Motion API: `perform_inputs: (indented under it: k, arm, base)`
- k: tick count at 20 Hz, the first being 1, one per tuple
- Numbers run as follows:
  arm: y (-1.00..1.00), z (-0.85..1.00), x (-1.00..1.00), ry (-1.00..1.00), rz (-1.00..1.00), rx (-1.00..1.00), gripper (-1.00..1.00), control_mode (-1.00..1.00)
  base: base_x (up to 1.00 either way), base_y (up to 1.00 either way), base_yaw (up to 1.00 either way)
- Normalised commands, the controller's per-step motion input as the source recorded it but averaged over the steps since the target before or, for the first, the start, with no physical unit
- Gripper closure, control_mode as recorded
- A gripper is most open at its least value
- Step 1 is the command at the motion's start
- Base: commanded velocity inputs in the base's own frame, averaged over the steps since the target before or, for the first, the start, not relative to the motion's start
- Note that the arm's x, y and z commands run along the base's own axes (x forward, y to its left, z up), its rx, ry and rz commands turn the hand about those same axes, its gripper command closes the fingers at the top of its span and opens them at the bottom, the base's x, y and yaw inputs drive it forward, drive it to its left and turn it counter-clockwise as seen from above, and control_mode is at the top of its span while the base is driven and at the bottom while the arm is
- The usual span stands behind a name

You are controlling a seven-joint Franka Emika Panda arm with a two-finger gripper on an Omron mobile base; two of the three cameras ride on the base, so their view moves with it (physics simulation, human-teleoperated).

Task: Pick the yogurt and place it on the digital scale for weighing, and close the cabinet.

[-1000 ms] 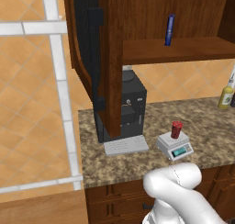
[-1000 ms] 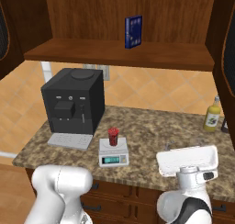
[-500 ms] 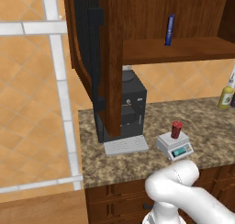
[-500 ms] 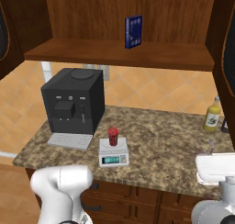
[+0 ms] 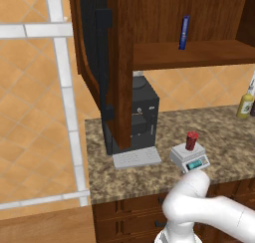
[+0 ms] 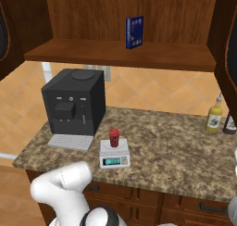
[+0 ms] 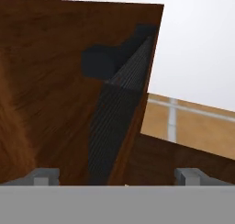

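Observation:
The yogurt (image 5: 191,141) (image 6: 114,137), a small red cup, stands upright on the top plate of the digital scale (image 5: 190,159) (image 6: 115,154) near the counter's front edge. The cabinet stands open above: its left door (image 5: 117,62) swings out toward me, and its right door (image 6: 227,49) hangs at the right edge. In the hand view my gripper (image 7: 118,181) is open, its fingertips (image 7: 46,176) wide apart with nothing between them. It faces a cabinet door (image 7: 55,103) from close by, with the dark inset panel and black handle (image 7: 106,62) just ahead.
A black coffee machine (image 5: 142,115) (image 6: 74,102) with a grey drip tray (image 6: 71,141) sits left of the scale. A flat blue box (image 5: 184,33) (image 6: 134,32) stands on the cabinet shelf (image 6: 120,53). A yellow-green bottle (image 5: 245,102) (image 6: 214,116) stands at the counter's right end.
My arm has swung to the right; the hand left the lower right of the right base view. The yogurt, the scale and the left door have stayed put; the right door has moved a little.

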Motion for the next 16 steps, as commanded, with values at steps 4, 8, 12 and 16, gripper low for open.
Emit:
perform_inputs:
  k: [4, 8, 12, 16]
  arm:
    - [-0.01, 0.11, -0.52, -0.04, 0.06, -0.02, -1.00, -1.00]
    - [0.34, 0.88, -0.62, -0.48, 0.08, -0.01, -1.00, -1.00]
    - [1.00, 0.93, -0.13, -0.70, 0.07, -0.08, -1.00, -1.00]
    - [1.00, 0.93, 0.29, -0.47, 0.07, -0.17, -1.00, -1.00]
  base:
    - [0.00, 0.00, 0.00]
    - [0.00, 0.00, 0.00]
    - [0.00, 0.00, 0.00]
    - [0.00, 0.00, 0.00]
